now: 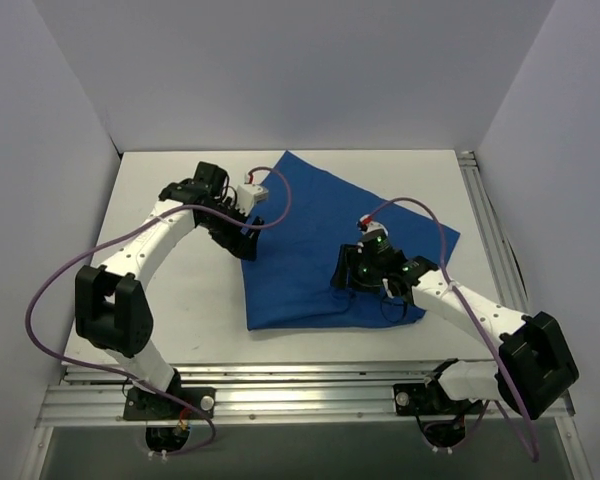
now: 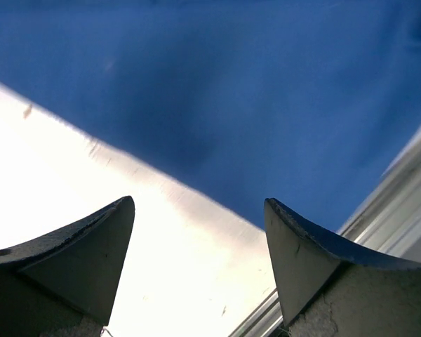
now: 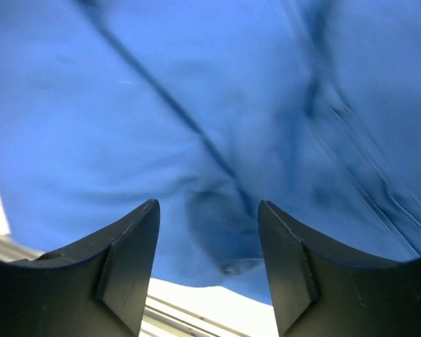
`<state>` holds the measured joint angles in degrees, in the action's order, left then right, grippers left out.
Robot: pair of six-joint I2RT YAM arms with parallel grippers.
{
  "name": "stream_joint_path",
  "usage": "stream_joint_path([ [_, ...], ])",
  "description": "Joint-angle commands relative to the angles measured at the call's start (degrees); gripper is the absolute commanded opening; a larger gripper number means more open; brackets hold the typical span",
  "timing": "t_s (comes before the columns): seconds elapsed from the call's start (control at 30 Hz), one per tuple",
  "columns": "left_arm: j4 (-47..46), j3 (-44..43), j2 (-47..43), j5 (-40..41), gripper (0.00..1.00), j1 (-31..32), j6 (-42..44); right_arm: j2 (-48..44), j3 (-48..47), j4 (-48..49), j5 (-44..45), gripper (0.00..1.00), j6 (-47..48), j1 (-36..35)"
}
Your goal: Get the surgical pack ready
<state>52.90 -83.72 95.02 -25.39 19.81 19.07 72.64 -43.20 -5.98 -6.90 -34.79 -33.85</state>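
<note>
- One blue cloth sheet (image 1: 330,240).
- One white worktop (image 1: 200,320).
- Two arms: left arm (image 1: 155,235), right arm (image 1: 475,312).
- Two end effectors: left end effector (image 2: 200,203), right end effector (image 3: 209,203), two fingers each.

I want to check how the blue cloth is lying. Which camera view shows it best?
Top external view: nearly the whole blue cloth shows, spread on the table. The left wrist view shows only one edge of it; the right wrist view, just a creased patch by an edge.
</note>
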Motion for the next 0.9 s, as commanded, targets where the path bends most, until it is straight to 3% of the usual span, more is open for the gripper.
stream_joint_path([
  [0.0, -3.15, 1.98, 2.44, 5.52, 0.84, -1.71, -2.37, 1.54, 1.36, -5.88, 4.95, 0.53, -2.39, -0.17],
  [0.2, -5.00, 4.71, 5.08, 5.26, 0.84, -1.62, -1.84, -0.75, 1.10, -7.56, 4.70, 0.40, -4.32, -1.48],
  [0.47, -6.41, 5.50, 8.51, 4.73, 0.84, -1.62, -2.11, -1.71, 0.84, -13.36, 5.93, 0.42, -5.20, -2.19],
  [0.57, -6.50, 5.41, 9.13, 4.56, 0.84, -1.62, -2.37, -2.07, 1.19, -12.49, 5.93, 0.29, -5.38, -2.19],
  [0.6, -6.50, 5.33, 9.21, 4.47, 0.84, -1.62, -2.28, -1.89, 1.19, -12.13, 5.93, 0.18, -5.38, -2.19],
  [0.7, -6.41, 5.06, 8.95, 4.47, 0.84, -1.62, -2.28, -1.71, 0.49, -12.91, 6.72, 0.00, -5.29, -2.19],
  [0.87, -6.41, 4.45, 8.07, 4.91, 0.84, -1.62, -1.93, -4.61, -2.24, -17.04, 9.53, 0.00, -5.47, -2.19],
])
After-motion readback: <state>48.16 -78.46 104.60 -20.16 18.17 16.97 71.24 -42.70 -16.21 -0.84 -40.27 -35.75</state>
